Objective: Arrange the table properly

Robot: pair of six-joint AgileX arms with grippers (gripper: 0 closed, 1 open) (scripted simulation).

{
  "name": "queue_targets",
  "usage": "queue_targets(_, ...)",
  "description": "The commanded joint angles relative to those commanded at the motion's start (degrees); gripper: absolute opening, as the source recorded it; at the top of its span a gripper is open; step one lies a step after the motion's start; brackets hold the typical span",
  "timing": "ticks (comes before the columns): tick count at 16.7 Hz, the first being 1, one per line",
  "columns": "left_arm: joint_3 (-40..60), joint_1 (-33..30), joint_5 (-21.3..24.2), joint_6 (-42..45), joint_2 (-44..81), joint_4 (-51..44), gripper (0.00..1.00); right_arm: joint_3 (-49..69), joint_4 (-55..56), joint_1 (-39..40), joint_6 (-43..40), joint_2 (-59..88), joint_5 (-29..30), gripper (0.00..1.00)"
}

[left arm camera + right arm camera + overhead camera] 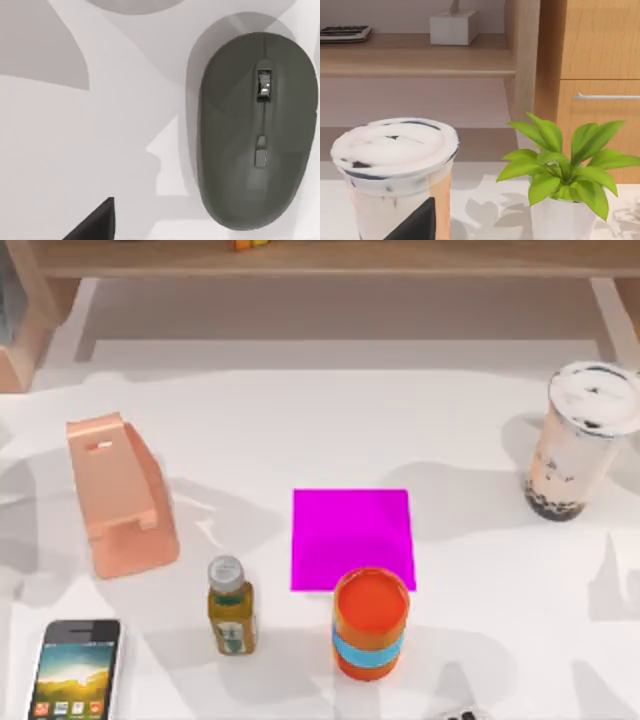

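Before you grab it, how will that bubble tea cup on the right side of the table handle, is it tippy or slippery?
The bubble tea cup looks tall on a narrower base, so a sideways push would probably tip it. It seems full, with dark pearls at the bottom, so likely heavy for its size. Its smooth clear wall may be slippery, and squeezing could flex it.

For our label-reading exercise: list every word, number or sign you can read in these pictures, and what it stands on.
No text is legible.
Small bottle with amber liquid and grey cap: label too small to read.
Smartphone with lit screen: app icons, no readable words.
Orange can with blue band: no print visible.
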Motion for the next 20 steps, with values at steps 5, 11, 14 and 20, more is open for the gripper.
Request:
queue_targets(5, -6.8, 0.1, 0.0, 0.2, 3.7, 10.7, 1.0, 0.0, 0.0, 0.0, 0.0, 0.0, 0.0, 1.0)
queue_targets(11, -7.2, 0.2, 0.0, 0.3, 3.9, 11.1, 0.85, 0.0, 0.0, 0.0, 0.0, 0.0, 0.0, 1.0)
queue_targets(14, -7.2, 0.2, 0.0, 0.3, 3.9, 11.1, 0.62, 0.0, 0.0, 0.0, 0.0, 0.0, 0.0, 1.0)
queue_targets(20, -7.2, 0.2, 0.0, 0.3, 3.9, 11.1, 0.17, 0.0, 0.0, 0.0, 0.0, 0.0, 0.0, 1.0)
